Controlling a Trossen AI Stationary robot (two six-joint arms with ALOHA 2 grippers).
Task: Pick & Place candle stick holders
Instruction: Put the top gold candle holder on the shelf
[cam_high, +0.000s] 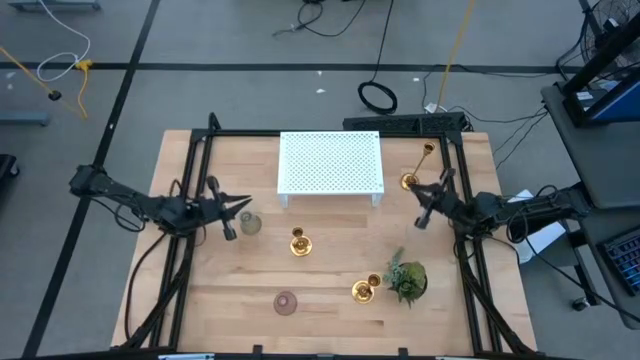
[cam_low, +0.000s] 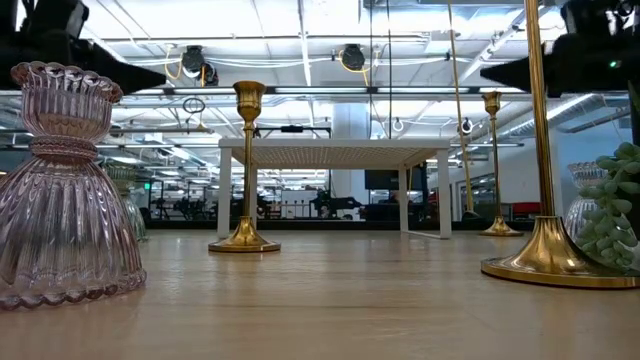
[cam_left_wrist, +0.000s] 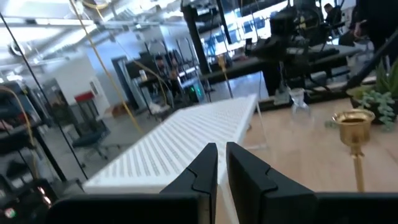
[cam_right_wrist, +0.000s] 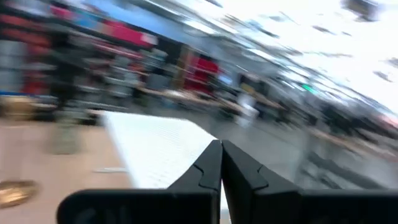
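Three brass candle stick holders stand on the table (cam_high: 240, 300): one near the front by the plant (cam_high: 364, 291), one mid-table (cam_high: 299, 243), one far right beside the white rack (cam_high: 418, 168). Left gripper (cam_high: 236, 208) and right gripper (cam_high: 428, 200) hover empty, fingers closed together.

Robotics lab: floor cables (cam_high: 380, 95), ceiling strip lights (cam_low: 320, 20), office chair (cam_left_wrist: 93, 140).

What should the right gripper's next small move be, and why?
Probably open and ease toward the candlestick beside it near the table's back right. The right gripper is shut, empty and closest to it; the left gripper waits shut at the left.
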